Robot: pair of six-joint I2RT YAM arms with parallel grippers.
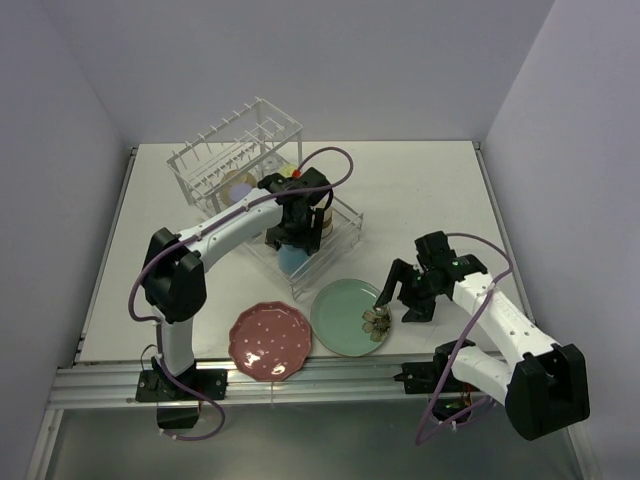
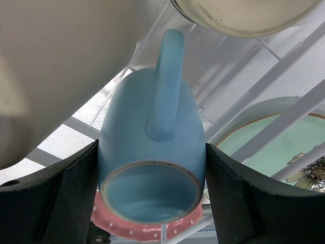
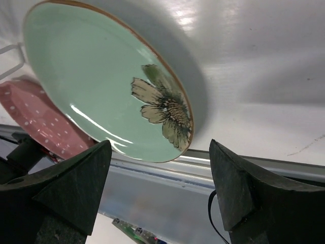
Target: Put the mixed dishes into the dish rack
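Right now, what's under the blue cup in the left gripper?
Rack wires show around the blue cup in the left gripper; a pink plate edge peeks past its rim. Directly beneath, the cup hides everything.

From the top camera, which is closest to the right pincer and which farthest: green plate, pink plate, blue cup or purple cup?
1. Mint-green plate, just beside the right pincer, front.
2. Pink dotted plate, front left, and light-blue cup, held by the left pincer: too close to call.
3. Lavender cup, back left in the dish rack.
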